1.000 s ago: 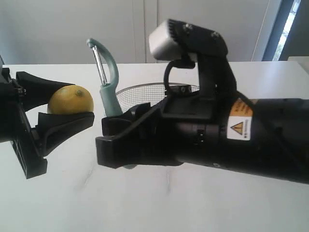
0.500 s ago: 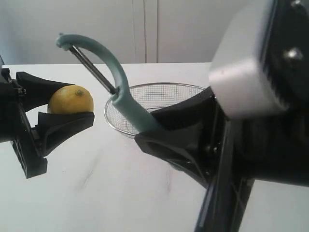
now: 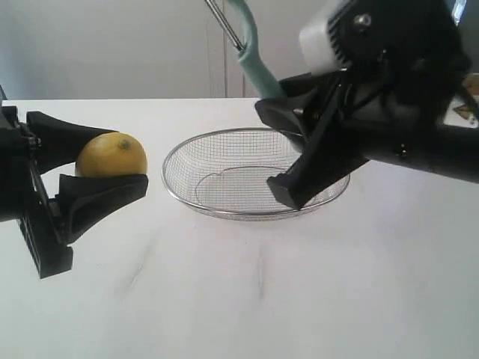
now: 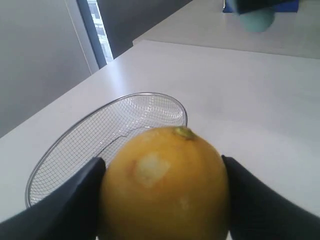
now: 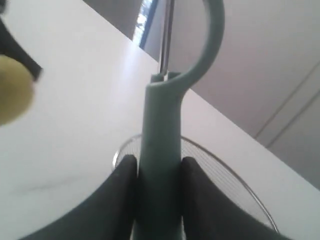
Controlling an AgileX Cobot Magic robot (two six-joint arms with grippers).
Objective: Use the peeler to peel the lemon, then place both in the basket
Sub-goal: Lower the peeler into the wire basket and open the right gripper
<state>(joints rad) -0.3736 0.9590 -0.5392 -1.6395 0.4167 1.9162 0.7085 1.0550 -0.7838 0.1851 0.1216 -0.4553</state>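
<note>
At the left edge of the exterior view, the left gripper (image 3: 131, 161) is clamped on the lemon (image 3: 111, 155), one black finger above the fruit and one below, so the lemon is off the white table (image 3: 224, 299). From the left wrist view the lemon (image 4: 165, 185) fills the gap between the fingers (image 4: 65, 210), stem nub up, with a small pale patch on its skin. Just beside it toward the middle, the basket (image 3: 224, 215) rests on the table with nothing in it. Over or in front of the basket's right side, which of the two I cannot tell, the right gripper (image 3: 273, 149) is raised and tilted. It grips the peeler (image 3: 251, 52) by the lower part of the teal handle, and the looped head and metal blade run up past the top edge. In the right wrist view the handle (image 5: 160, 150) stands pinched between the two dark fingers (image 5: 117, 200), the basket rim (image 5: 240, 195) curves behind it, and the lemon (image 5: 12, 95) shows as a yellow blur well apart from the blade.
</note>
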